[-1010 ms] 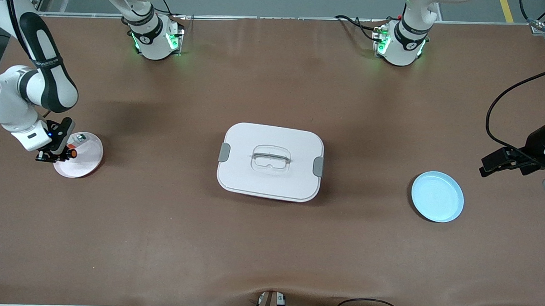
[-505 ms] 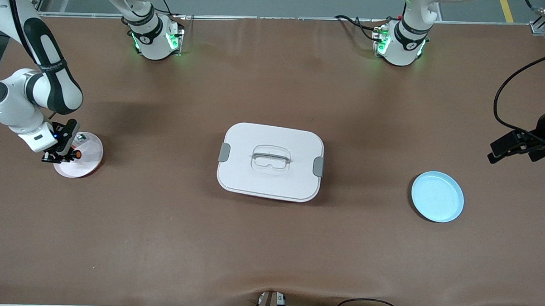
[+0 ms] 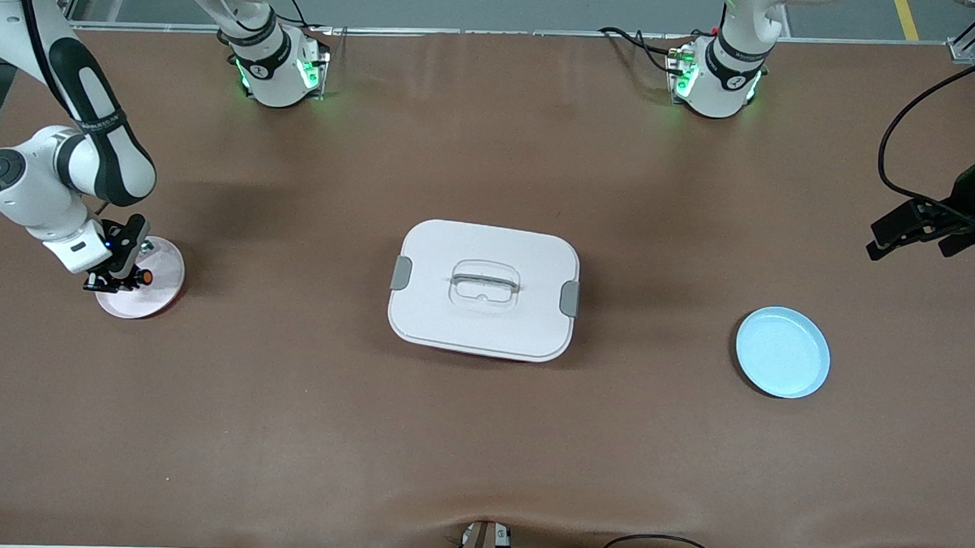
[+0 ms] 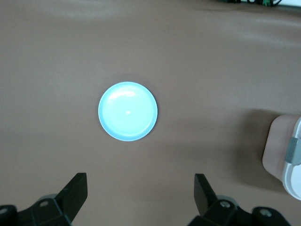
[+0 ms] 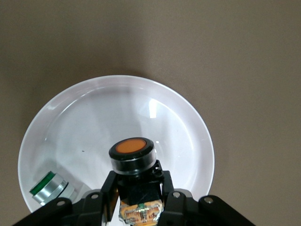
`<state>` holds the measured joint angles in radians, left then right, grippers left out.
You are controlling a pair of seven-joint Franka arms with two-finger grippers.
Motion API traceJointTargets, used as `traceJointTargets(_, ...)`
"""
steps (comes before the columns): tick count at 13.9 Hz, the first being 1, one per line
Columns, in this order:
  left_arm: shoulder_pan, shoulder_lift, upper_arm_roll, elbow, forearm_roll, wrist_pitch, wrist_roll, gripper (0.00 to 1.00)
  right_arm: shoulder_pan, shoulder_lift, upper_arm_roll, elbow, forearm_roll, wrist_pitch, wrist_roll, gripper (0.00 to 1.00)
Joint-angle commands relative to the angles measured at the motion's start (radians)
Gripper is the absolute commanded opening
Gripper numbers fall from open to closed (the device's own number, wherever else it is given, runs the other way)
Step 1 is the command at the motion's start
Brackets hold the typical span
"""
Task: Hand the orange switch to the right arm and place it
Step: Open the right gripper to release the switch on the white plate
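Brown table (image 3: 482, 436): two plates, one box (image 3: 484, 289)

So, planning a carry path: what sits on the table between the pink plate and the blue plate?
In the front view, only the white lidded box lies between the pink plate and the blue plate; the rest is bare tabletop.

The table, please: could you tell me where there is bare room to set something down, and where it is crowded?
Bare brown table runs between the white lidded box and the blue plate, and all along the edge nearest the front camera. It is crowded at the white plate: the right gripper holds the orange switch over it, beside a small silver piece.
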<state>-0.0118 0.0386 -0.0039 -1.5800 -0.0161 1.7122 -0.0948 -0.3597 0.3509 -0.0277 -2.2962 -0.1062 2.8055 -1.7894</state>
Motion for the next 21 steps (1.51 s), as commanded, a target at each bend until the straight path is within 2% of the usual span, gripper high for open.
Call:
traceJointTargets(1,0.009,-0.008,-0.01,0.003,-0.007,-0.028,0.029,1.0,-0.012,0.009,0.006,-0.014,-0.026,0.041,0.008,0.0)
traceJointTargets(6,0.01,-0.014,-0.051,-0.008,-0.001,-0.037,0.029,1.0,-0.021,0.028,0.006,-0.014,-0.026,0.062,0.008,0.0)
traceJointTargets(13,0.023,-0.017,-0.051,-0.023,-0.011,-0.008,0.03,1.0,-0.033,0.048,0.005,-0.012,-0.026,0.083,0.022,0.0)
traceJointTargets(18,0.02,-0.085,-0.051,-0.126,-0.002,0.064,0.035,1.0,-0.025,0.069,0.005,-0.012,-0.026,0.111,0.025,0.0)
traceJointTargets(19,0.018,-0.086,-0.056,-0.129,0.001,0.064,0.036,1.0,-0.024,0.069,0.005,-0.012,-0.024,0.111,0.045,0.18)
traceJointTargets(20,0.018,-0.089,-0.06,-0.129,0.002,0.064,0.037,1.0,-0.024,0.068,0.005,-0.012,-0.024,0.106,0.086,0.99)
traceJointTargets(21,0.018,-0.089,-0.062,-0.127,0.002,0.064,0.037,1.0,-0.021,0.065,0.005,-0.012,-0.024,0.1,0.094,1.0)
